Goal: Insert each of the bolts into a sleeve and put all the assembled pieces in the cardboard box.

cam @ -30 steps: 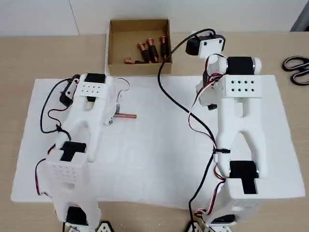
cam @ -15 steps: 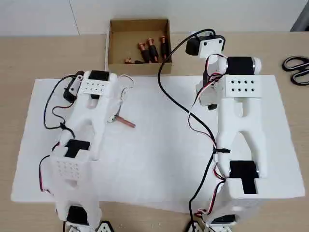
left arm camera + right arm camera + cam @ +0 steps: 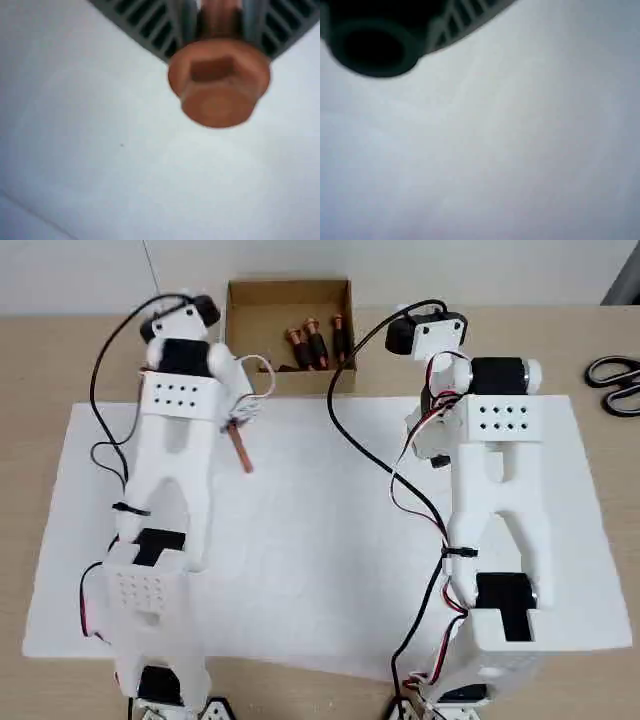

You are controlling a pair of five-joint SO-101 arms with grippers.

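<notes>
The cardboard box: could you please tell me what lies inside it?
At least three copper bolts in black sleeves lie inside the cardboard box; the left arm and its wires cover its near-left corner.

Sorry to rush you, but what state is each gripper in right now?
Left gripper: closed, holding a copper bolt.
Right gripper: closed, holding a black sleeve.

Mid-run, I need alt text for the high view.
The left arm grips a copper bolt in its jaws over the white sheet, just short of the cardboard box, which contains several assembled pieces. The right arm hangs over the sheet's right side holding a black sleeve; scissors lie on the table at far right.
</notes>
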